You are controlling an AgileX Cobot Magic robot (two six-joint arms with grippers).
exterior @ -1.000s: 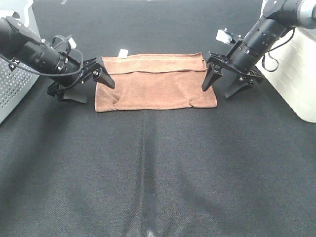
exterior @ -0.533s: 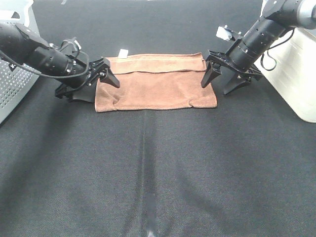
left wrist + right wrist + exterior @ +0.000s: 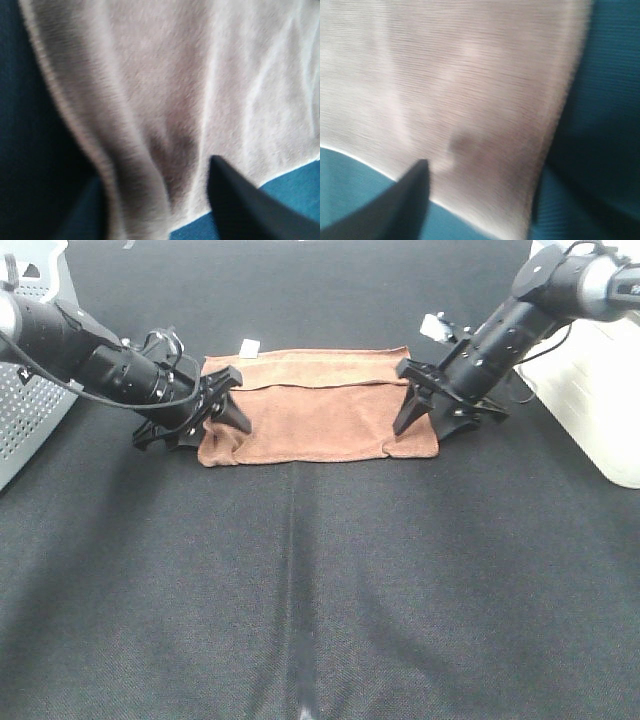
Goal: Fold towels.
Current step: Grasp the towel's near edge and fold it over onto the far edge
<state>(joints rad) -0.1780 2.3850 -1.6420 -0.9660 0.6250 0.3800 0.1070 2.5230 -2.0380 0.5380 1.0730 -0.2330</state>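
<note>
The towel (image 3: 320, 410) is matt terry cloth — soft, fuzzy nap between the jaws. The fingers (image 3: 240, 205) look like smooth black plastic; the table cover (image 3: 300, 590) outside the jaws is dark, coarse weave — matt.

No text, number, brand or sign can be read in any of the views. The towel (image 3: 320, 410) has a small white tag (image 3: 249, 347) at its far left corner, but the tag is too small to tell if anything is printed on it. Both wrist views are blurred and no writing can be made out on the cloth they show.
</note>
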